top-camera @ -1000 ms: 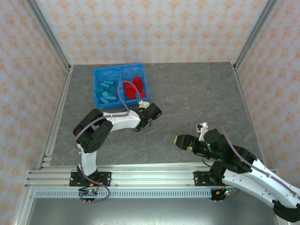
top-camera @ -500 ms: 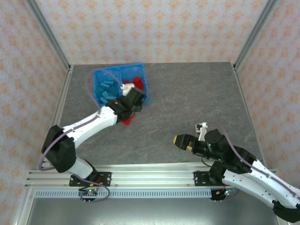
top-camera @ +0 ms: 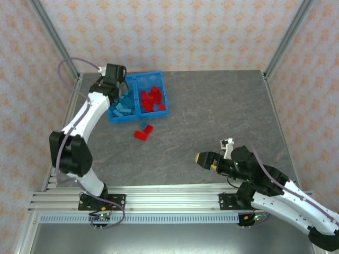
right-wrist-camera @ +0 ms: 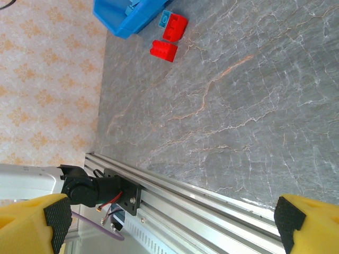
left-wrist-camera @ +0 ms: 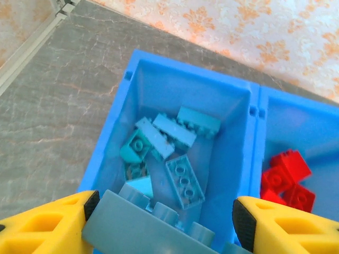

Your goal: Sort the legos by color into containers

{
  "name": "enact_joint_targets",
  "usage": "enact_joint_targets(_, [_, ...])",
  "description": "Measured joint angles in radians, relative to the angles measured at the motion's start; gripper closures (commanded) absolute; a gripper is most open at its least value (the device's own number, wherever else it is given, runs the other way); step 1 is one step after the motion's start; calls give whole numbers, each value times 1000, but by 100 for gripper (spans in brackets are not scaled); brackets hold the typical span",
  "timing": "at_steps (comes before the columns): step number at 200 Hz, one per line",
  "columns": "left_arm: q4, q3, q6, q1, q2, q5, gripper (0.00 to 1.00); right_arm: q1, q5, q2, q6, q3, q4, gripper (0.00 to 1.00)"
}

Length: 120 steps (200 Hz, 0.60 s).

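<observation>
Grips a pale blue brick (left-wrist-camera: 135, 225) in the half-closed left claw (left-wrist-camera: 164, 219), above the bin's (left-wrist-camera: 112, 151) left compartment of blue bricks (left-wrist-camera: 169, 143), arm stretched toward the far-left corner. Holds the right claw (top-camera: 203, 158) wide and empty, well above the table near the front rail (top-camera: 169, 198). Shows red bricks (top-camera: 143, 131) loose on the table (top-camera: 212, 116) near the bin.

Grey marbled tabletop (top-camera: 222, 111) enclosed by orange-patterned pale walls (top-camera: 175, 32).

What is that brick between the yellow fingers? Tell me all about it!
It is a light blue Lego brick, smooth plastic, with round studs on its far side. The left gripper pinches it end to end between black pads. It hangs slightly tilted over the bin's left compartment, where other light blue bricks lie.
</observation>
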Motion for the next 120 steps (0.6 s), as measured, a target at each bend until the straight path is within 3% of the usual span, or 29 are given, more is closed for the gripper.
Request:
enact_joint_targets(35, [-44,247,-2,48,252,92,42,0,28,4,-8,0,-3,1])
enact_joint_targets(61, [-76,337,-11,50,364,145,34,0,40,29,-14,2,-6,1])
enact_joint_targets(93, [-109,368,-37,49,396,193,15,0,41,76,-27,20,-18,1])
enact_joint_targets(120, [-109,352,-49,49,362,227,11,0,41,99,-34,36,-17,1])
